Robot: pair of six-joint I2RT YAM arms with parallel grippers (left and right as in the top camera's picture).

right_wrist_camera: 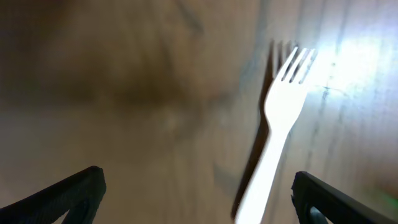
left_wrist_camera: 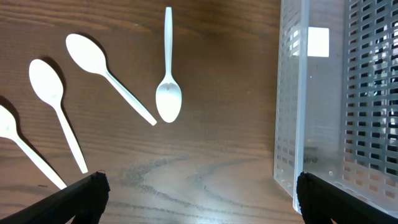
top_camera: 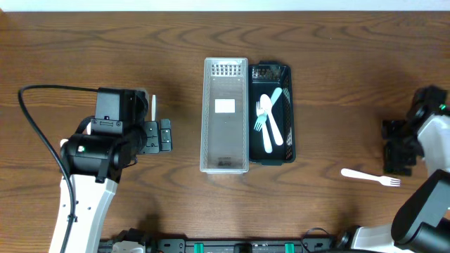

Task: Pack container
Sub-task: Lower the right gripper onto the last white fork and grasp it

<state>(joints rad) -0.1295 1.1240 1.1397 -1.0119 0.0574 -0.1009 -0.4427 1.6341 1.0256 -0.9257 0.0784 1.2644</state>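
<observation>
Two white utensils (top_camera: 271, 119) and one light-blue one lie in the black bin (top_camera: 289, 140); clear basket (top_camera: 225, 137) empty. Four spoons (left_wrist_camera: 168, 93) and one fork (right_wrist_camera: 283, 106) left on worktop (top_camera: 105, 42). Left fingers (left_wrist_camera: 81, 199) and right fingers (right_wrist_camera: 68, 193) spread wide, holding nothing.

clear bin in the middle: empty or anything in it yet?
Empty. Overhead shows only the clear bin's perforated floor and a white label; the utensils lie in the black tray beside it.
</observation>
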